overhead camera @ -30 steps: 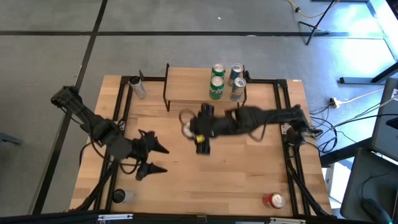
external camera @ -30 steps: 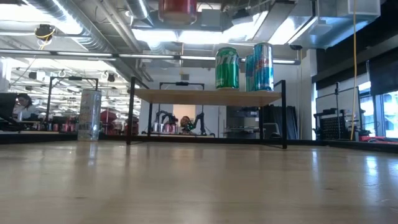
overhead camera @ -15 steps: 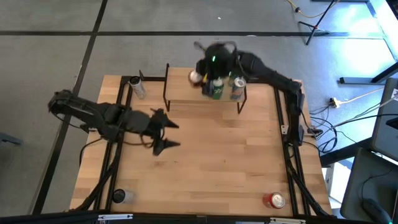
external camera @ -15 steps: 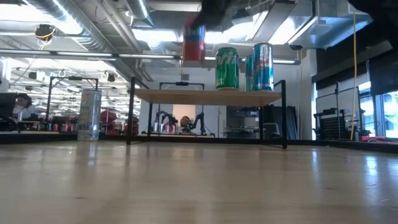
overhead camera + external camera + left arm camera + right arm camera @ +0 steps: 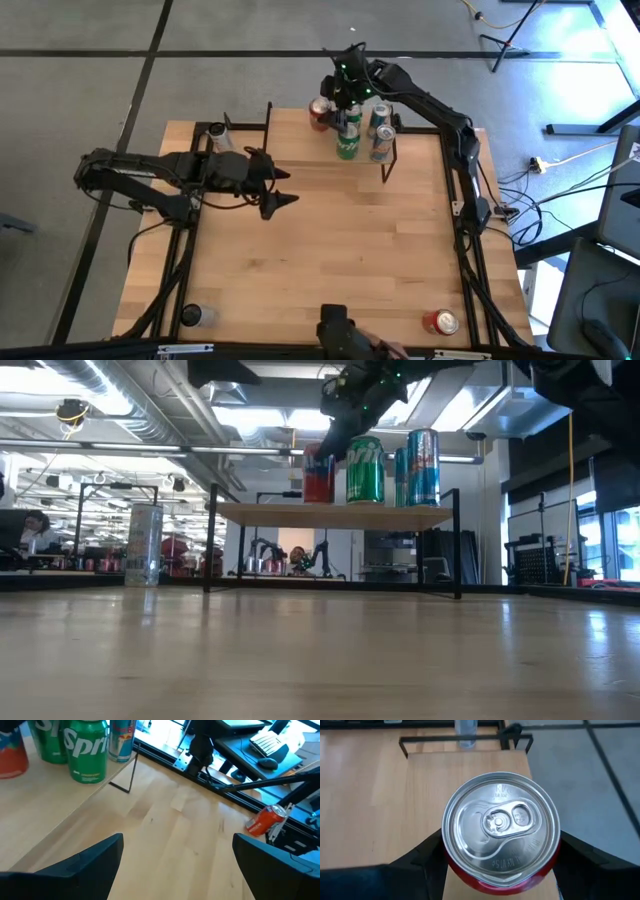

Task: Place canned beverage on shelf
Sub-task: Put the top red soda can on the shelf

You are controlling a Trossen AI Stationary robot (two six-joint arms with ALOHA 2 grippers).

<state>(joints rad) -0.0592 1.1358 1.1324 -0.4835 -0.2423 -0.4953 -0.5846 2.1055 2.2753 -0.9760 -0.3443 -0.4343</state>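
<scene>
My right gripper [image 5: 322, 112] is shut on a red can [image 5: 319, 111] over the left part of the shelf [image 5: 290, 140], a low rack with a light wood top and black legs at the table's far edge. In the low view the red can [image 5: 318, 478] stands upright left of a green can [image 5: 365, 470]. The right wrist view looks down on its silver top [image 5: 501, 825]. My left gripper [image 5: 276, 192] is open and empty above the table, just near of the shelf's left half. My right gripper pinches the red can's side wall [image 5: 447, 865] between its two fingers, on opposite sides just under the top rim. The fingers come from above, pointing down. The can is upright, its bottom level with the green can's, at the shelf top [image 5: 300, 512].
Two green cans [image 5: 348, 138] and two blue-silver cans [image 5: 381, 135] stand on the shelf's right half. A silver can [image 5: 220, 140] stands on the table left of the shelf. A red can [image 5: 441, 322] stands near the front right corner, another can [image 5: 190, 315] at the front left.
My right gripper has carried the red can from the table's middle up and toward the far edge, then down onto the shelf's left part beside the green cans. My left gripper has gone toward the far edge and a little right, staying open.
</scene>
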